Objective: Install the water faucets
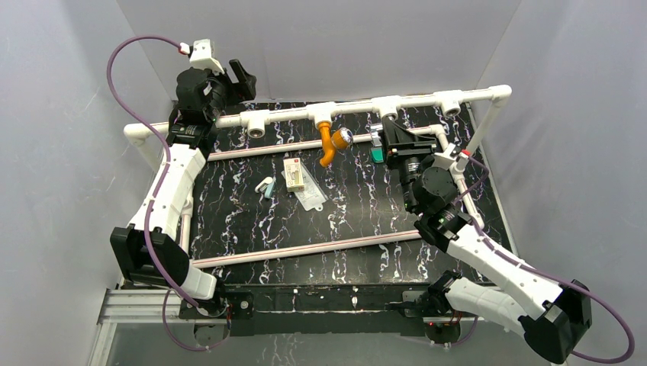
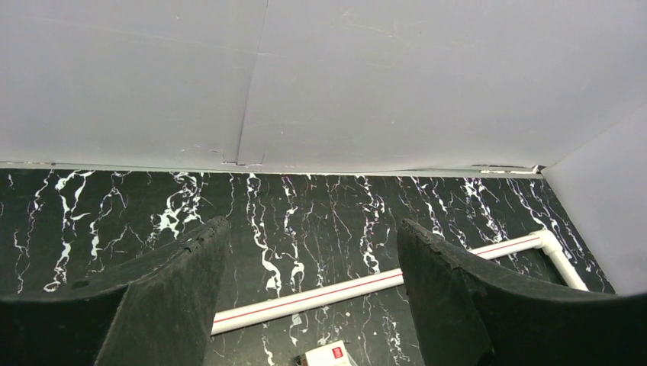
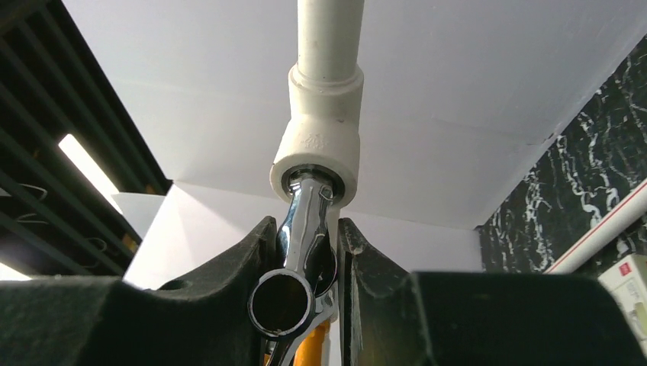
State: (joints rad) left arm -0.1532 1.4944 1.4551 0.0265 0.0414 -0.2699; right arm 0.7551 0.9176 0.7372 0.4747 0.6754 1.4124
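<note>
The chrome faucet point(image 3: 301, 244) has its stem end seated in the mouth of a white tee socket point(image 3: 318, 152). Its long axis runs in line with the socket's bore and straight out from the right end effector point(image 3: 307, 229), which is clenched on its body. Any threading turn would likely go about that axis. The orange faucet point(image 1: 330, 142) hangs from the neighbouring socket. The left end effector point(image 2: 309, 236) is released and well apart, above the counter point(image 1: 252, 229).

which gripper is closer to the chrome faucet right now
Right. The right gripper is shut on the chrome faucet at a tee socket of the white pipe; the left gripper hangs open, holding nothing, far off toward the pipe's left end.
</note>
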